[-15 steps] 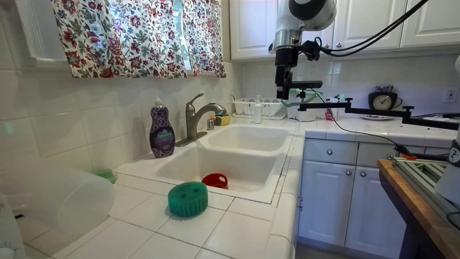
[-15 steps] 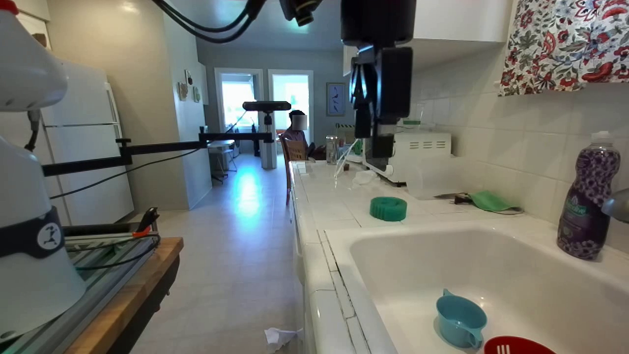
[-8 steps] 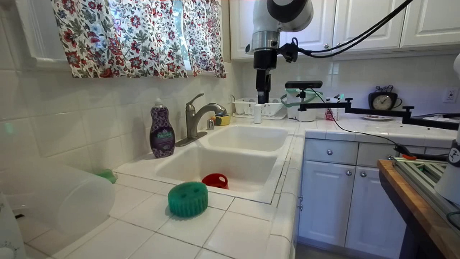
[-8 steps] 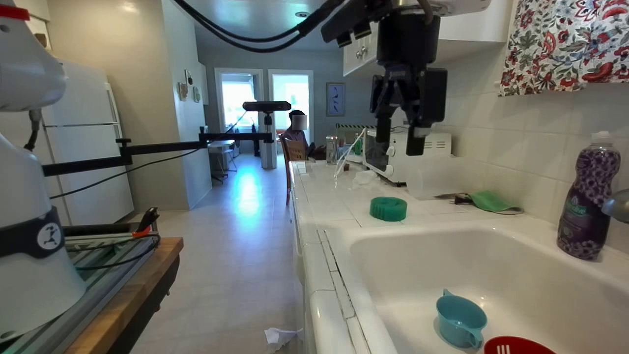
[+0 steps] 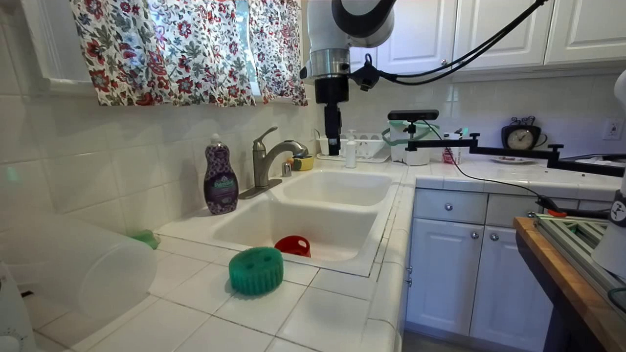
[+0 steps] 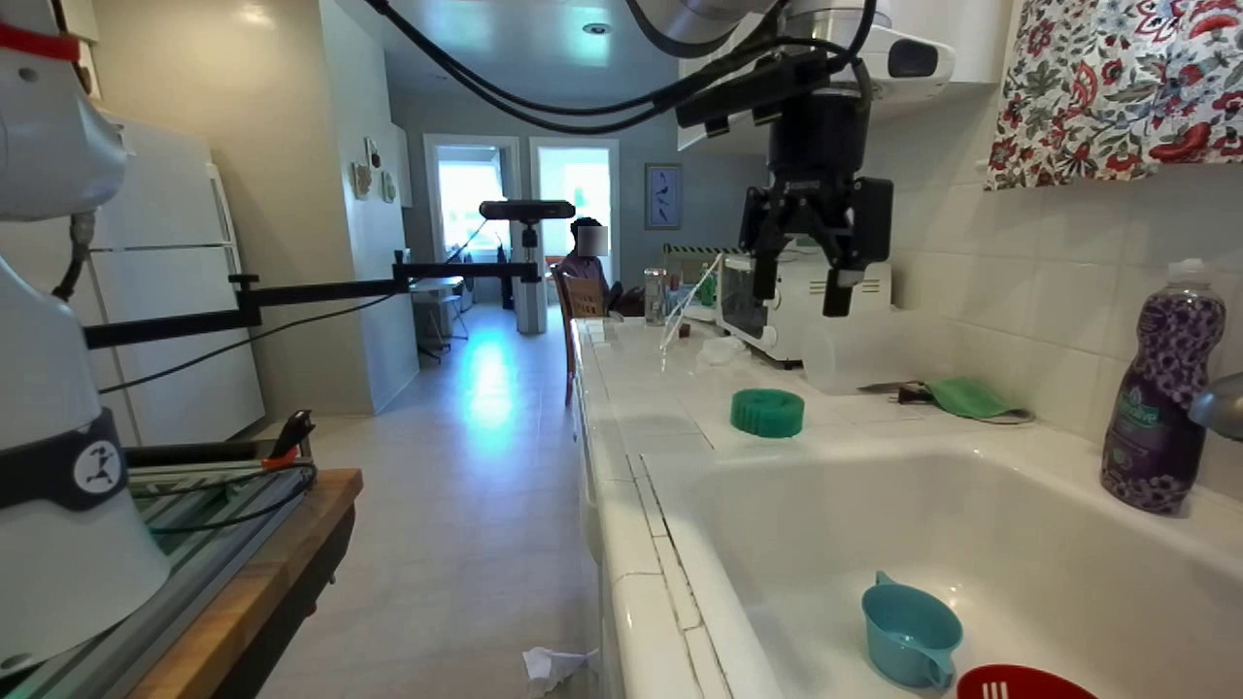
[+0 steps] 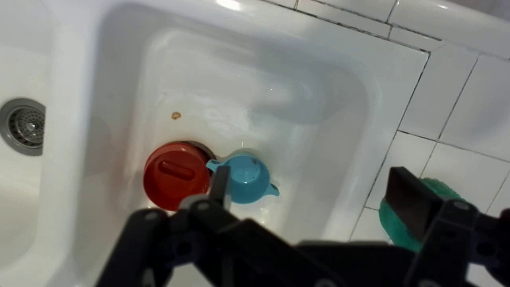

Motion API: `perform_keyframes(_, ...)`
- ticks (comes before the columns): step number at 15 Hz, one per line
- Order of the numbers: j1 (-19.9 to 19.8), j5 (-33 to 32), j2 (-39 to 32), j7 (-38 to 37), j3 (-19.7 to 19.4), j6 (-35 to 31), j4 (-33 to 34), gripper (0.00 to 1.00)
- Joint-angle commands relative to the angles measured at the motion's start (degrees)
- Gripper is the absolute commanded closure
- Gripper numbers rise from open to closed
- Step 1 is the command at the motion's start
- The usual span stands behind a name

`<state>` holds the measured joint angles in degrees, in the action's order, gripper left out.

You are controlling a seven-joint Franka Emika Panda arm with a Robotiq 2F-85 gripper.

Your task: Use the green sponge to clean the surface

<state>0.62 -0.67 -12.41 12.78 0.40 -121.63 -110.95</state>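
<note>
Gripper (image 6: 802, 299) is seen suspended above the sink (image 5: 303, 220), pointed downward, its fingers spread apart. The green sponge (image 5: 256, 274) is found on the tiled countertop (image 5: 332, 313), near the sink; in the wrist view it is partly hidden by a finger. A blue cup (image 7: 248, 181) and a red container (image 7: 167, 187) are noted inside the sink.

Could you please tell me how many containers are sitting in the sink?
2: the red container and, beside it, the blue cup, both in the same basin. The other basin shows only partly, so more may be hidden there.
</note>
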Motion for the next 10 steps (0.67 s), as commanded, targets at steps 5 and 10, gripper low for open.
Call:
perform_keyframes(5,-0.5,-0.2,-0.3,-0.1,0.3,1.1,0.8,0.00)
perform_keyframes(10,-0.9,-1.0,-3.0,3.8,0.4,-0.5,4.0,0.00)
